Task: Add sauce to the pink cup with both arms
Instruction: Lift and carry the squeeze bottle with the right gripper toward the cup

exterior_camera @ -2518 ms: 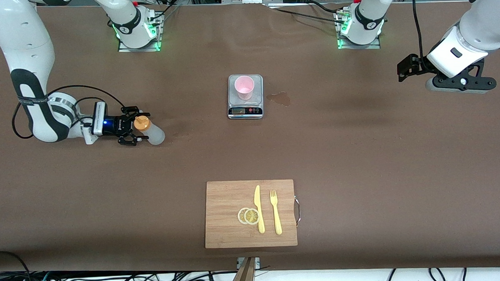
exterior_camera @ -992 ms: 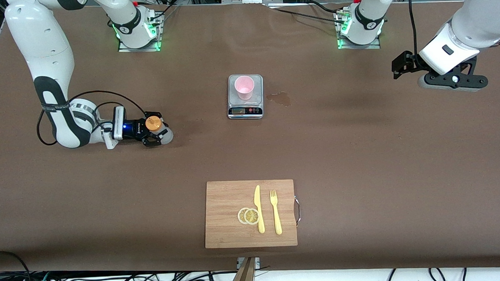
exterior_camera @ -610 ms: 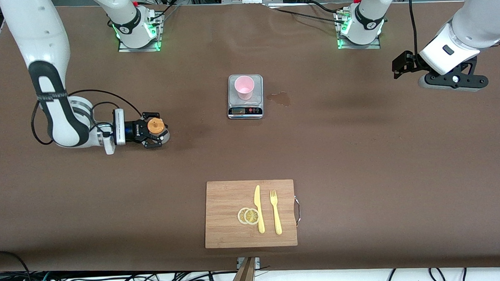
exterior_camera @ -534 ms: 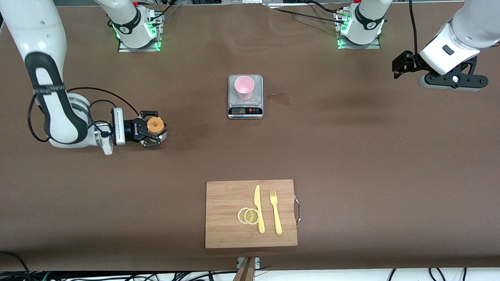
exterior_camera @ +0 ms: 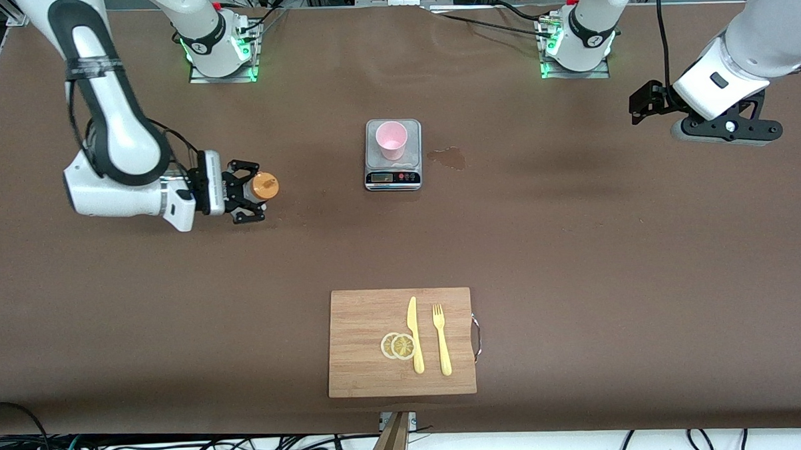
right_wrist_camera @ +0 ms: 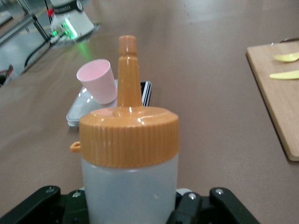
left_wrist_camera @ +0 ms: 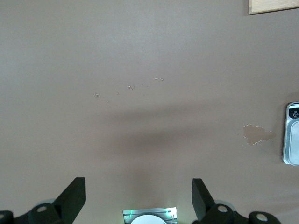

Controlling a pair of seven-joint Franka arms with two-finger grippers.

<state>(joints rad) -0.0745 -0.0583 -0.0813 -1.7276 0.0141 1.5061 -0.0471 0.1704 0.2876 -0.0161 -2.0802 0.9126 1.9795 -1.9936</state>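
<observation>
Right gripper (exterior_camera: 248, 200) clamped on sauce bottle (exterior_camera: 263, 187), lifted over worktop (exterior_camera: 574, 245) toward the right arm's end. Pink cup (exterior_camera: 392, 139) sits on grey scale (exterior_camera: 394, 174). Left gripper (exterior_camera: 643, 103) waits above the left arm's end, fingers apart.

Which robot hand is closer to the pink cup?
The right. The right gripper holds the sauce bottle up near the pink cup; the left gripper waits at its own table end.

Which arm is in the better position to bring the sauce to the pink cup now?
The right arm, probably. The right gripper is already shut on the sauce bottle, raised above the table. The left gripper hangs open and empty at its own end of the table, no closer to the pink cup.
</observation>
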